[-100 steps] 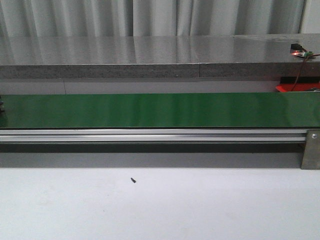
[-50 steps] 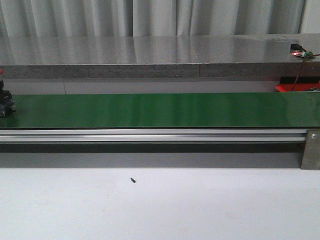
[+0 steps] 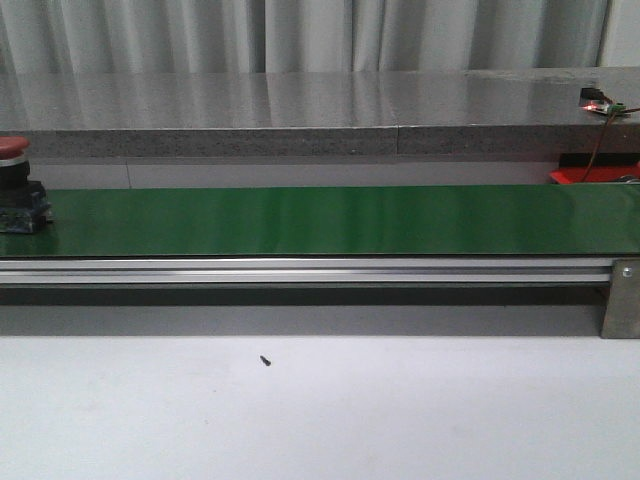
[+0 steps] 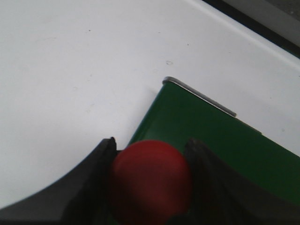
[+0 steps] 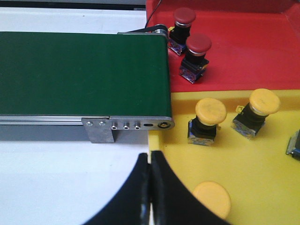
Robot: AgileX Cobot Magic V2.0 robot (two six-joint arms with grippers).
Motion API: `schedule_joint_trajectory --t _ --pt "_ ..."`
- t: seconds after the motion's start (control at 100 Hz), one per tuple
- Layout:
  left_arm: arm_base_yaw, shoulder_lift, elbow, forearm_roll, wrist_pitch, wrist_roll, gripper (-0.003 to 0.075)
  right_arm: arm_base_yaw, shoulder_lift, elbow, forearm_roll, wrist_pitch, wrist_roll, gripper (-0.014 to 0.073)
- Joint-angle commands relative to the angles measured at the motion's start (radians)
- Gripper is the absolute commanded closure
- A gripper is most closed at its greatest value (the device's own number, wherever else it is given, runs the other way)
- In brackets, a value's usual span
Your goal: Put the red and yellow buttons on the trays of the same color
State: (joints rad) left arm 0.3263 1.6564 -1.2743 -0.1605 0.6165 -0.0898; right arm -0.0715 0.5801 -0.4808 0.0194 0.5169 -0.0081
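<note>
A red button with a black base stands on the green belt at its far left end. In the left wrist view a red cap fills the gap of my left gripper, a finger on each side and closed on it. No finger shows at the button in the front view. My right gripper is shut and empty, over the edge of the yellow tray. The red tray holds two red buttons. Three yellow buttons and part of another button lie on the yellow tray.
The belt's aluminium frame runs across the white table, with a small dark speck in front of it. A grey stone ledge lies behind. The belt's right end meets both trays.
The red button has come into the front view from the left edge, moving right along the belt. My left gripper has moved up and across; nothing else has moved.
</note>
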Motion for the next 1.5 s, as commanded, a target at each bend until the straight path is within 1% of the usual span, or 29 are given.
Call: schedule_joint_trajectory --t 0.0,0.19,0.27,0.32,0.36,0.37,0.38,0.39,0.41,0.44,0.45,0.49,0.54,0.67,0.72,0.79,0.83,0.84,0.86,0.89,0.9,0.91,0.93,0.95,0.97,0.98,1.13,1.21,1.49 --pt "-0.026 -0.024 -0.025 -0.019 -0.067 0.005 0.0543 0.001 -0.003 -0.026 -0.007 -0.072 0.0 0.0652" --pt "-0.04 0.025 -0.025 -0.037 -0.056 0.005 0.0543 0.001 -0.003 -0.026 -0.007 -0.072 0.0 0.0652" --pt "-0.04 0.033 -0.025 -0.037 -0.054 0.007 0.0521 0.001 -0.003 -0.026 -0.007 -0.072 0.0 0.0652" --pt "-0.04 0.035 -0.025 -0.037 -0.054 0.016 0.0472 0.001 -0.003 -0.026 -0.007 -0.072 0.0 0.0652" --pt "-0.04 0.035 -0.025 -0.04 -0.054 0.029 0.0394 0.001 -0.003 -0.026 -0.007 -0.072 0.0 0.0652" --pt "-0.04 0.035 -0.025 -0.042 -0.054 0.029 0.0394 0.001 -0.003 -0.026 -0.007 -0.072 0.0 0.0652" --pt "-0.04 0.035 -0.025 -0.045 -0.052 0.032 0.0353 0.001 -0.003 -0.026 -0.007 -0.072 0.0 0.0652" --pt "-0.04 0.035 -0.025 -0.044 -0.052 0.034 0.0353 0.001 -0.003 -0.026 -0.007 -0.072 0.0 0.0652" --pt "-0.04 0.035 -0.025 -0.05 -0.05 0.037 0.0298 0.001 -0.003 -0.026 -0.007 -0.072 0.0 0.0652" --pt "-0.04 0.035 -0.025 -0.056 -0.05 0.044 0.0257 0.001 -0.003 -0.026 -0.007 -0.072 0.0 0.0652" --pt "-0.04 0.033 -0.025 -0.056 -0.049 0.046 0.023 0.001 -0.003 -0.026 -0.007 -0.072 0.0 0.0652" --pt "-0.042 0.031 -0.025 -0.059 -0.049 0.049 0.0167 0.001 -0.003 -0.026 -0.007 -0.072 0.0 0.0652" --pt "-0.042 0.026 -0.025 -0.059 -0.048 0.049 0.0133 0.001 -0.003 -0.026 -0.007 -0.072 0.0 0.0652" --pt "-0.042 0.001 -0.025 -0.054 -0.022 0.057 0.0138 0.001 -0.003 -0.026 -0.007 -0.072 0.0 0.0652" --pt "-0.042 -0.013 -0.025 -0.052 -0.008 0.075 0.016 0.001 -0.003 -0.026 -0.007 -0.072 0.0 0.0652" --pt "-0.042 -0.038 -0.023 -0.052 0.016 0.09 0.0243 0.001 -0.003 -0.026 -0.007 -0.072 0.0 0.0652" --pt "-0.042 -0.051 -0.023 -0.052 0.027 0.1 0.0328 0.001 -0.003 -0.026 -0.007 -0.072 0.0 0.0652" --pt "-0.042 -0.06 -0.023 -0.052 0.032 0.106 0.036 0.001 -0.003 -0.026 -0.007 -0.072 0.0 0.0652" --pt "-0.042 -0.065 -0.023 -0.052 0.036 0.108 0.0395 0.001 -0.003 -0.026 -0.007 -0.072 0.0 0.0652" --pt "-0.044 -0.077 -0.023 -0.052 0.048 0.11 0.049 0.001 -0.003 -0.026 -0.007 -0.072 0.0 0.0652" --pt "-0.047 -0.08 -0.023 -0.052 0.05 0.113 0.051 0.001 -0.003 -0.026 -0.007 -0.072 0.0 0.0652" --pt "-0.047 -0.086 -0.023 -0.052 0.054 0.12 0.0549 0.001 -0.003 -0.026 -0.007 -0.072 0.0 0.0652" --pt "-0.048 -0.095 -0.023 -0.052 0.058 0.135 0.0587 0.001 -0.003 -0.026 -0.007 -0.072 0.0 0.0652" --pt "-0.051 -0.104 -0.023 -0.052 0.069 0.145 0.0664 0.001 -0.003 -0.026 -0.007 -0.072 0.0 0.0652" --pt "-0.056 -0.11 -0.023 -0.052 0.073 0.149 0.0702 0.001 -0.003 -0.026 -0.007 -0.072 0.0 0.0652" --pt "-0.058 -0.116 -0.023 -0.052 0.076 0.154 0.0738 0.001 -0.003 -0.026 -0.007 -0.072 0.0 0.0652" --pt "-0.103 -0.185 -0.007 -0.052 0.083 0.17 0.074 0.001 -0.003 -0.026 -0.007 -0.072 0.0 0.0652" --pt "-0.148 -0.225 0.016 -0.052 0.081 0.172 0.074 0.001 -0.003 -0.026 -0.007 -0.072 0.0 0.0652" --pt "-0.312 -0.345 0.171 -0.056 0.062 0.176 0.074 0.001 -0.003 -0.026 -0.007 -0.072 0.0 0.0652"
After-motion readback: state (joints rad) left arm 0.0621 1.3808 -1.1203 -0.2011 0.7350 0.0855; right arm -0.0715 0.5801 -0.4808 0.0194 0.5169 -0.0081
